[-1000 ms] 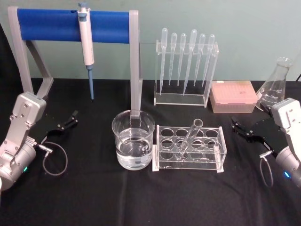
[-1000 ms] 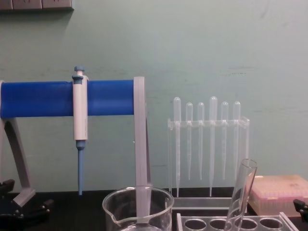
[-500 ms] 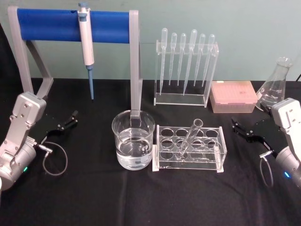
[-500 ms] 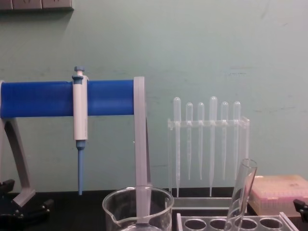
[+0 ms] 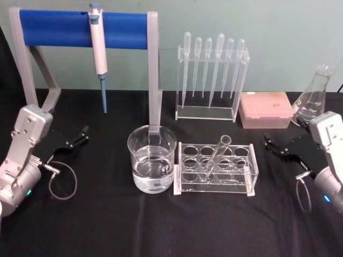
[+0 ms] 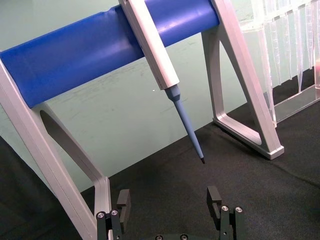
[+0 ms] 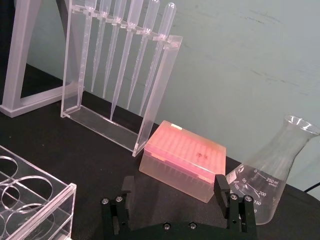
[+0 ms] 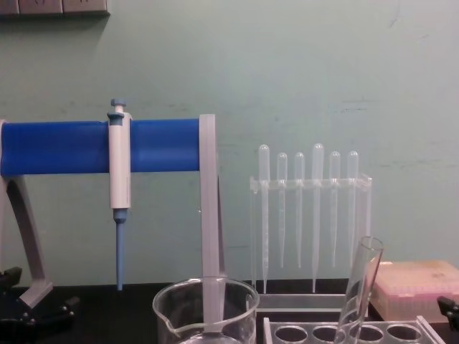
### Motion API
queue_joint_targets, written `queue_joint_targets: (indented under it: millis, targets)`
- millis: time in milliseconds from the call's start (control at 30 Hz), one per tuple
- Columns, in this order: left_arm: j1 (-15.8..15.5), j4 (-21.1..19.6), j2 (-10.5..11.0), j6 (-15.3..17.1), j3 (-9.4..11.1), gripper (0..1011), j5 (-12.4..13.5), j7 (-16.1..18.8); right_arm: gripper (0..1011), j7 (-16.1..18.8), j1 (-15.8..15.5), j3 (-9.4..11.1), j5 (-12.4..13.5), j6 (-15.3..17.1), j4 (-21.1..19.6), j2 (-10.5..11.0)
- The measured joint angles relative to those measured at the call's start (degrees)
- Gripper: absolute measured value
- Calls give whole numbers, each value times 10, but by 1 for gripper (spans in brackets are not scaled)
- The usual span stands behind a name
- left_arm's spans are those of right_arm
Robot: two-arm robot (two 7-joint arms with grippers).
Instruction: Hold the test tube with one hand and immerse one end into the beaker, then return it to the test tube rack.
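On the black-draped lab bench, the test tube (image 5: 216, 156) stands in the clear test tube rack (image 5: 252, 172) at centre. It leans steeply, with its open rim tipped up and toward the robot's right and its rounded bottom down among the rack's holes. The right gripper (image 5: 271, 146) hovers low over the table just beyond the rack's right end. Its fingers are spread wide and hold nothing, and they point toward the pink tip box. That makes it the nearer arm, with the tube lying to its left and bare cloth between them.

The left gripper (image 5: 82, 135), equally wide open and empty, sits well apart on the far side of the glass beaker (image 5: 151, 163). The beaker is part-filled with clear liquid and stands right beside the rack's left end. Any reach from the left would likely have to pass over or around it, whereas the right arm's approach looks clear. The tilt of the tube suggests a grasp just below the rim, followed by a lift along its slanted axis to free it from the rack.

Behind the work area, a white-and-blue micropipette (image 5: 98, 49) hangs from a blue-barred stand (image 5: 53, 28). Six plastic pipettes (image 5: 211, 64) hang in their acrylic holder. A pink tip box (image 5: 266, 110) and an Erlenmeyer flask (image 5: 313, 100) stand behind the right gripper.
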Motion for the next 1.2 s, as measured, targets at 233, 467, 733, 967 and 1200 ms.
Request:
queue_joint_targets:
  millis: [233, 467, 733, 967, 1200]
  targets:
    - [0, 0, 0, 0, 0, 1000, 0, 0, 1002, 1, -14, 18, -2, -1, -31, 4]
    - [0, 0, 0, 0, 0, 1000, 0, 0, 1002, 15, -34, 40, 0, 5, -87, 20]
    - [0, 0, 0, 0, 0, 1000, 0, 0, 1002, 76, -63, 66, 34, 4, -134, 55]
    - [0, 0, 0, 0, 0, 1000, 0, 0, 1002, 152, -97, 88, 86, -13, -162, 88]
    - [0, 0, 0, 0, 0, 1000, 0, 0, 1002, 252, -122, 92, 120, -39, -174, 123]
